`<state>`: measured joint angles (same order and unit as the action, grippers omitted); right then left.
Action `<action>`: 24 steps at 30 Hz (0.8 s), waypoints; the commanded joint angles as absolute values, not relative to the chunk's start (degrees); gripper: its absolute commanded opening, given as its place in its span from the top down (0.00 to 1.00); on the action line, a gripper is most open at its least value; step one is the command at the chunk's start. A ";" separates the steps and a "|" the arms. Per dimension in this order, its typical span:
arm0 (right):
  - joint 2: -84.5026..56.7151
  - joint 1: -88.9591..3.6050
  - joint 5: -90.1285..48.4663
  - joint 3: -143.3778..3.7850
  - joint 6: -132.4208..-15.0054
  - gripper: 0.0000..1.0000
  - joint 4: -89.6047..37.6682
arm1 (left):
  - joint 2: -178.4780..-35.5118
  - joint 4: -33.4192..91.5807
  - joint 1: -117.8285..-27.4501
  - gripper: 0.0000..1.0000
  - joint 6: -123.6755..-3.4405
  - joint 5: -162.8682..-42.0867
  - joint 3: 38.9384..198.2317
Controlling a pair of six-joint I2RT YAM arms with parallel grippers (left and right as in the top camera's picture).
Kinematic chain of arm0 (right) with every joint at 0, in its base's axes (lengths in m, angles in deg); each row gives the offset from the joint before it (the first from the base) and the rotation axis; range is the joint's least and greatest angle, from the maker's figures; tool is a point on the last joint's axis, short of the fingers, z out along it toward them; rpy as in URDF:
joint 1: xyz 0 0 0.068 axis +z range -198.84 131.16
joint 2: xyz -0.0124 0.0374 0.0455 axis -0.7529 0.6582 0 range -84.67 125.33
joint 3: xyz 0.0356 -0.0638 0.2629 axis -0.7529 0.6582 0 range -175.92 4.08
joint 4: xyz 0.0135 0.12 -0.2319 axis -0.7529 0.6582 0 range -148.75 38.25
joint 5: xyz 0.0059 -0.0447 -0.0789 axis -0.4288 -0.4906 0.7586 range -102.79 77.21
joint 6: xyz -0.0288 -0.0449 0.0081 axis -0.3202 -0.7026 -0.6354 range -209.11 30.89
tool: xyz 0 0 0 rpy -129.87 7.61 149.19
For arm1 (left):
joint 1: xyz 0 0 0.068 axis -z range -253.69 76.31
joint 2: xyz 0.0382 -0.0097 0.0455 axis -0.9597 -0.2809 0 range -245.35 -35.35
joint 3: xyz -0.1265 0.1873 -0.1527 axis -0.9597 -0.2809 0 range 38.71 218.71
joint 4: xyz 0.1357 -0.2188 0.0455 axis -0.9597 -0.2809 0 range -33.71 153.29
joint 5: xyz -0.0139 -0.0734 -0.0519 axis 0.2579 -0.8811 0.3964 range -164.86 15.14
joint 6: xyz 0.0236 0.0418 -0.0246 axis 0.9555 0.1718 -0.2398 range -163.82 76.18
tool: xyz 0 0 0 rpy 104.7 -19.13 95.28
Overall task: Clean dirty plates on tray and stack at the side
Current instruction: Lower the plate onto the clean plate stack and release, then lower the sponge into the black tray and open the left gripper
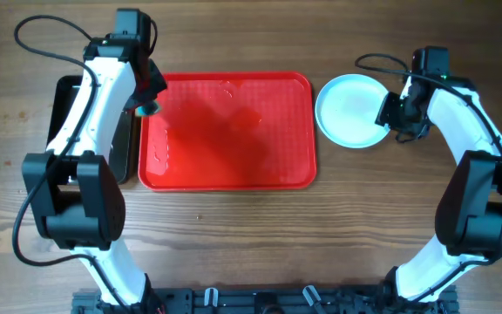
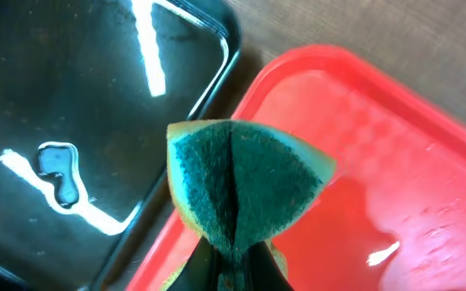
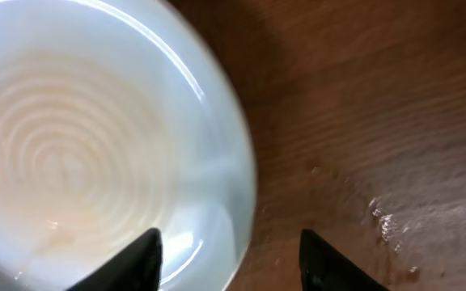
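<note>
The red tray (image 1: pixel 234 166) lies mid-table with nothing on it but a wet sheen; it also shows in the left wrist view (image 2: pixel 403 178). A pale mint-white plate (image 1: pixel 349 109) sits on the wood just right of the tray; I cannot tell if others lie under it. In the right wrist view the plate (image 3: pixel 87 145) shows faint orange smears. My right gripper (image 1: pixel 397 118) (image 3: pixel 229 259) is open, its fingers either side of the plate's right rim. My left gripper (image 1: pixel 146 106) (image 2: pixel 233 271) is shut on a green and yellow sponge (image 2: pixel 241 178) over the tray's far left corner.
A smaller black tray (image 1: pixel 68 96) lies left of the red tray, mostly under my left arm; in the left wrist view it (image 2: pixel 79 89) holds a film of water. Water drops wet the wood (image 3: pixel 387 226) right of the plate.
</note>
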<state>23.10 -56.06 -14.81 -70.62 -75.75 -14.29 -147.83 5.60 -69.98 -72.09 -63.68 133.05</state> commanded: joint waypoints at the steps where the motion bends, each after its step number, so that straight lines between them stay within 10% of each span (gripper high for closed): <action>1: 20.30 -55.34 -22.00 -76.63 -77.21 0.38 -12.84 | -142.33 1.53 -73.52 0.96 -61.27 -63.68 133.12; 8: 18.36 -50.47 -22.28 -81.83 -78.63 0.19 -11.42 | -142.37 -4.57 -83.93 0.96 -52.25 -63.75 132.57; 24: 18.36 -49.18 -22.28 -81.83 -78.63 0.18 -10.50 | -145.32 12.59 -90.97 0.92 -44.07 -66.28 121.60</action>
